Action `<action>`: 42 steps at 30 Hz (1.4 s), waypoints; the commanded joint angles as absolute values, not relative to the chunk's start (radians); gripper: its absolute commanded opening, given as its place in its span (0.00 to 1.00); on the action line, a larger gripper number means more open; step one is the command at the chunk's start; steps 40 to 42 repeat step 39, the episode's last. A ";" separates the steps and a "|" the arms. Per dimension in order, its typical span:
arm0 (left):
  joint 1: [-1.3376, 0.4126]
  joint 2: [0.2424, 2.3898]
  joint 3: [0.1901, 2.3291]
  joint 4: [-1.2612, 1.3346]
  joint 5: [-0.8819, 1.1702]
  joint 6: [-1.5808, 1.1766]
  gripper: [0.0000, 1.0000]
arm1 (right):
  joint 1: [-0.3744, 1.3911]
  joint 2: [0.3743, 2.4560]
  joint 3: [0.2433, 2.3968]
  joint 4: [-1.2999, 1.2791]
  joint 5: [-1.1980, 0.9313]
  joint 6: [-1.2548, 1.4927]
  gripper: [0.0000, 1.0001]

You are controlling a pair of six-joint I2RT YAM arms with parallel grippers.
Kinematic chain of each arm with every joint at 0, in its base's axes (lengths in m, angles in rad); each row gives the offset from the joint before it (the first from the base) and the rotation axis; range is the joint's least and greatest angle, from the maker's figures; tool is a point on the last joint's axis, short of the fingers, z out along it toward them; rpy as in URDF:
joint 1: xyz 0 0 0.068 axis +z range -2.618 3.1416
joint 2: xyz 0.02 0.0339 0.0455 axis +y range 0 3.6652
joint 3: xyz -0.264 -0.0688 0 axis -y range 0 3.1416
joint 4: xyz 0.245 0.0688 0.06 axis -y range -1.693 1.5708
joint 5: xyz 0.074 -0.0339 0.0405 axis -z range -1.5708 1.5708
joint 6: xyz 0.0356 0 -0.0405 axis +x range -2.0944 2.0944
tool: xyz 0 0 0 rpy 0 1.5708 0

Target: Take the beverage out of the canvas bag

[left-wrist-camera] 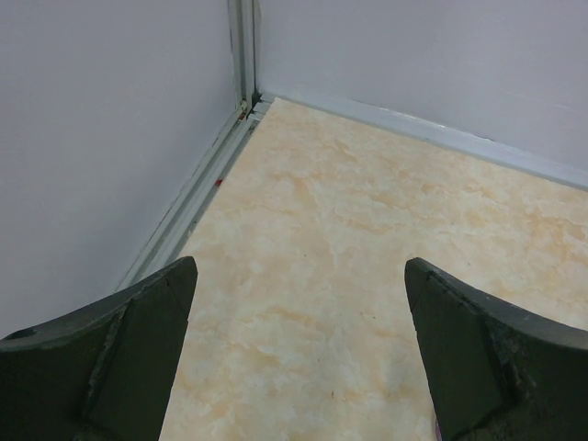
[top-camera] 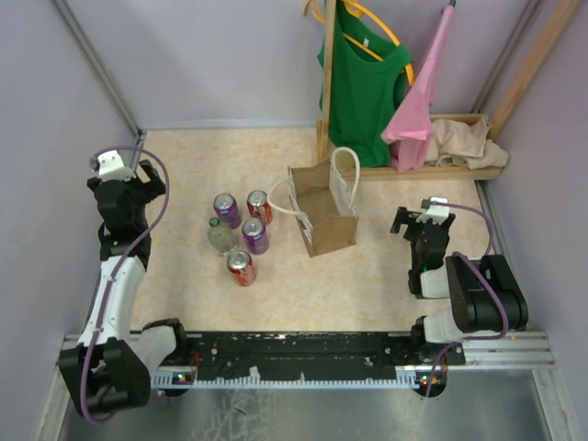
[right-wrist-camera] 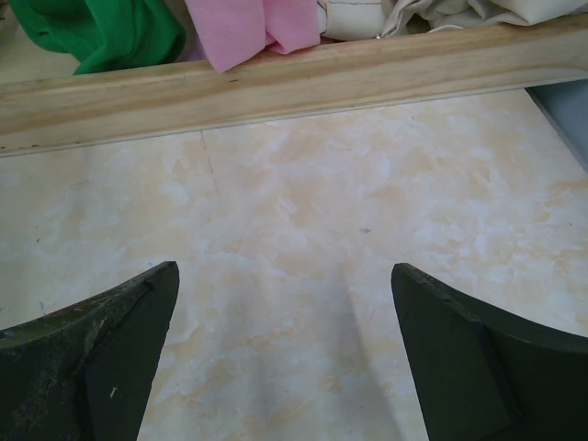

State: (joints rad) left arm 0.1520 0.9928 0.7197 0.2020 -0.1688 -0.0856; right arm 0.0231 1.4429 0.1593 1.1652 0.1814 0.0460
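Cans (top-camera: pixel 243 234) and a bottle (top-camera: pixel 220 236) clustered on the table (top-camera: pixel 367 276), just left of the bag (top-camera: pixel 322 213); bag standing upright mid-table, inside hidden. Left gripper (top-camera: pixel 122 184) spread and bare at the far left, well apart from the drinks. Right gripper (top-camera: pixel 420 220) likewise spread, pinching nothing, right of the bag. Fits either more drinks left inside or a bag already emptied; cannot tell which, so no sure next move.
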 commanded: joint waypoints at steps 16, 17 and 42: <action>0.145 0.978 0.711 0.237 -0.173 -0.075 1.00 | 0.021 1.442 0.181 1.215 0.183 0.047 0.99; 0.145 0.978 0.711 0.238 -0.171 -0.075 1.00 | 0.021 1.442 0.181 1.215 0.183 0.047 0.99; 0.144 0.962 0.697 0.248 -0.182 -0.079 1.00 | 0.021 1.442 0.181 1.215 0.183 0.047 0.99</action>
